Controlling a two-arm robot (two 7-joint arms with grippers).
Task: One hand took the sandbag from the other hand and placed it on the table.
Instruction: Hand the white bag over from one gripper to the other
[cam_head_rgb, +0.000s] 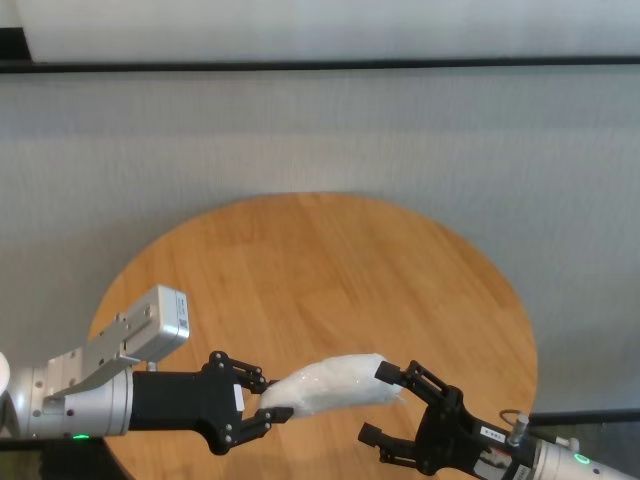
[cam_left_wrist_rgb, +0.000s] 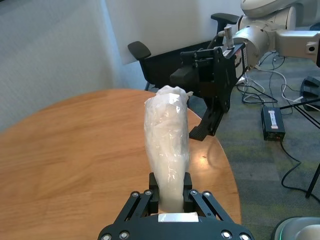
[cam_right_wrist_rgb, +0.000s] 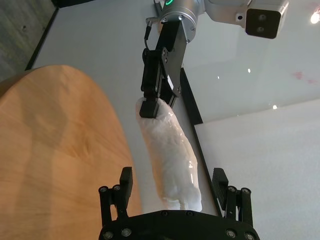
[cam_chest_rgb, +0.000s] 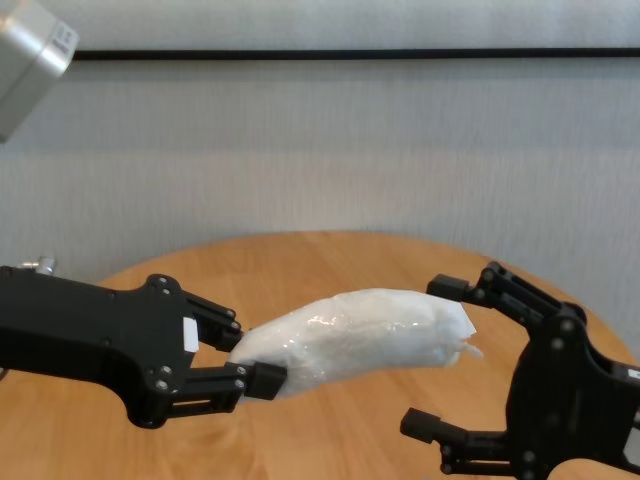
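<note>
The sandbag (cam_head_rgb: 330, 385), a lumpy white translucent pouch, hangs level above the near part of the round wooden table (cam_head_rgb: 300, 270). My left gripper (cam_head_rgb: 268, 400), the one with the small white square sticker, is shut on the bag's left end (cam_left_wrist_rgb: 167, 145). My right gripper (cam_head_rgb: 378, 403), with a long white label at its wrist, stands open with one finger on either side of the bag's other end (cam_right_wrist_rgb: 172, 155). In the right wrist view there is a gap between each finger and the bag. The chest view shows the sandbag (cam_chest_rgb: 350, 335) spanning from the left gripper (cam_chest_rgb: 245, 360) to the right gripper (cam_chest_rgb: 435, 355).
A grey wall rises behind the table. Beyond the table's right edge, the left wrist view shows a black office chair (cam_left_wrist_rgb: 142, 52), with cables and a black power brick (cam_left_wrist_rgb: 273, 123) on the carpet.
</note>
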